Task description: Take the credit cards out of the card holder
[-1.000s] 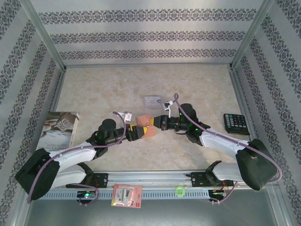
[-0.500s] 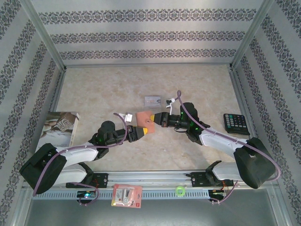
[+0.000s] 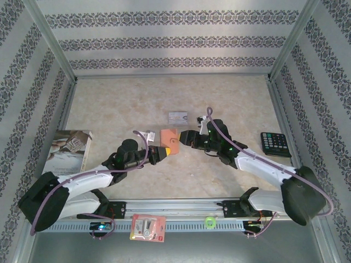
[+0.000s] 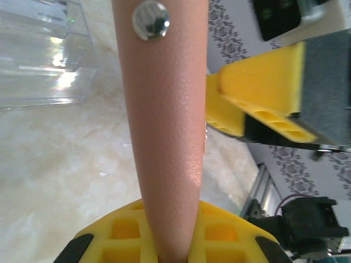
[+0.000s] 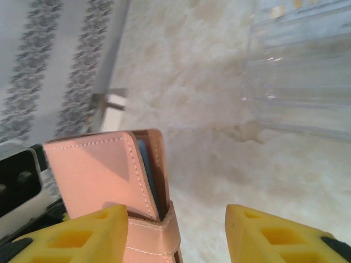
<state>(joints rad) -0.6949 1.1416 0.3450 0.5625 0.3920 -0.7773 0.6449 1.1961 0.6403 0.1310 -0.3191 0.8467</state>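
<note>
The reddish-brown card holder (image 3: pixel 169 135) hangs over the middle of the table, folded. My left gripper (image 3: pixel 166 149) is shut on its lower edge. In the left wrist view the card holder (image 4: pixel 167 126) rises edge-on from between the yellow pads (image 4: pixel 123 233) of that gripper (image 4: pixel 174 244). My right gripper (image 3: pixel 186 137) stands open just right of it. In the right wrist view the card holder (image 5: pixel 104 175) leans by the left fingertip (image 5: pixel 82 235), with a grey-blue inner panel showing, and the right gripper (image 5: pixel 176 235) has a wide gap. A clear plastic box (image 3: pixel 178 116) lies on the table behind.
A black calculator (image 3: pixel 275 143) sits at the right wall. A printed magazine (image 3: pixel 70 150) lies at the left. A red-and-white packet (image 3: pixel 147 227) and a green ring (image 3: pixel 209 222) rest on the front rail.
My right gripper has opened and let go of the card holder. My left gripper has closed on it. The holder has shifted slightly away from the arm bases.
</note>
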